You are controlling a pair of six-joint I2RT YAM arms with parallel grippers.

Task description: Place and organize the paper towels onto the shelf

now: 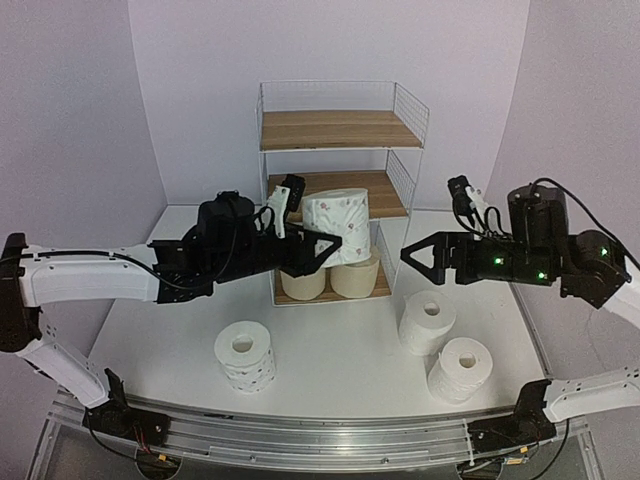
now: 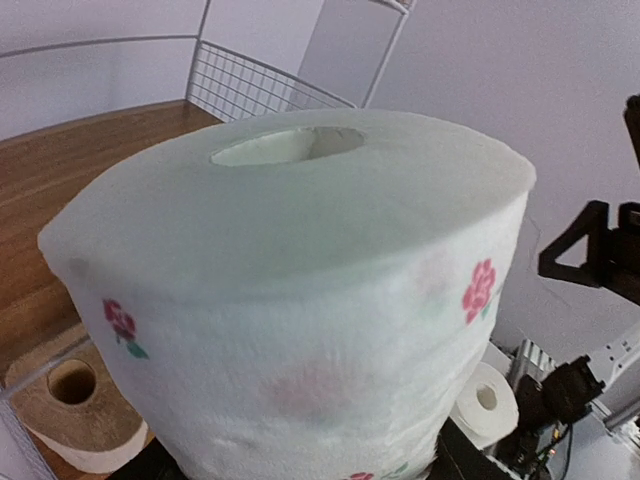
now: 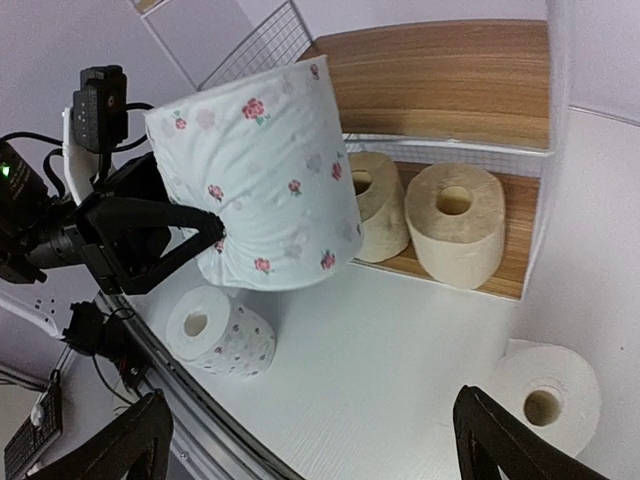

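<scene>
My left gripper (image 1: 322, 252) is shut on a white roll with small red flower dots (image 1: 337, 222) and holds it upright in the air at the front of the shelf's (image 1: 335, 130) middle board. That roll fills the left wrist view (image 2: 300, 300) and shows in the right wrist view (image 3: 265, 180). Two beige rolls (image 1: 303, 283) (image 1: 355, 278) stand on the bottom board. A second dotted roll (image 1: 245, 355) stands on the table. Two plain white rolls (image 1: 428, 322) (image 1: 460, 368) stand at the right. My right gripper (image 1: 425, 258) is open and empty, right of the shelf, above the table (image 3: 315, 440).
The shelf's top board (image 1: 340, 128) is bare; mesh sides close its left and right ends. The pale walls stand close behind and beside it. A metal rail (image 1: 320, 435) runs along the table's near edge.
</scene>
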